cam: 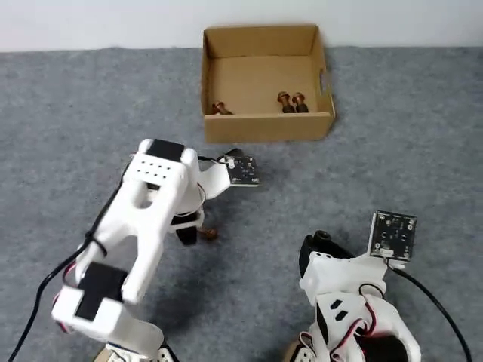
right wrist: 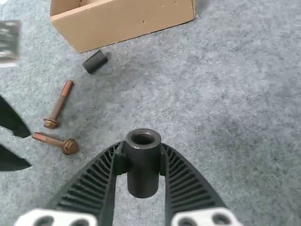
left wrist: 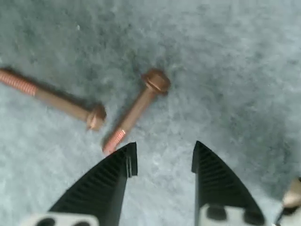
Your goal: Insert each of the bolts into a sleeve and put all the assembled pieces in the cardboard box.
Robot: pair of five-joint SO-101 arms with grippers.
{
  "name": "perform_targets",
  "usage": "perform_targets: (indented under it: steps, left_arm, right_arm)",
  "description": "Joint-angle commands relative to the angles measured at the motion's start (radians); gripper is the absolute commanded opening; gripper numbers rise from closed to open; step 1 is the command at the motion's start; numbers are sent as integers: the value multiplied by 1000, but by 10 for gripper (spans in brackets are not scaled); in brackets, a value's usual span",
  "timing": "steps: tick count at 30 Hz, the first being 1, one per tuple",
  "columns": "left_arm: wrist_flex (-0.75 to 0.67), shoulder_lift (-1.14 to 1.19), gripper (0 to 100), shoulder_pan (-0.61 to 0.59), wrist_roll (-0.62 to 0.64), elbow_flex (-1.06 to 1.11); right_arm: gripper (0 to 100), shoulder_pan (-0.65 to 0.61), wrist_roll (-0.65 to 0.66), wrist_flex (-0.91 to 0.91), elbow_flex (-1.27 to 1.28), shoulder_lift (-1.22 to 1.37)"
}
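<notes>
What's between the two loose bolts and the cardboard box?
One loose black sleeve on its side, close to the box, in the right wrist view.

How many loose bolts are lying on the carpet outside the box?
2. Both lie on the carpet by the left arm's open jaws: one bolt tip toward them, the other bolt beside it. More could hide under the arm.

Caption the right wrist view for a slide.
Right claw grips an upright sleeve; two bolts and a spare sleeve lie loose near the box.
</notes>
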Motion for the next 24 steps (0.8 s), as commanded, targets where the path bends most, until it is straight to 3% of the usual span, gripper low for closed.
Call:
perform_targets:
  steps: [1,8,13,18,24]
  left_arm:
    - [-91,60,193,2,-9,-41]
    - [-213,199,137,15,-9,-41]
    - [-226,261,122,37,-8,-45]
    - [-163,272,6,84,-6,-51]
    - [0,244,5,146,-8,-68]
  right_arm:
    - [8,10,-11,-25,-5,2]
    - [8,10,-12,-25,-3,2]
    - [8,10,-12,-27,5,2]
    - [8,10,-12,-30,6,2]
    - [8,10,-12,-30,6,2]
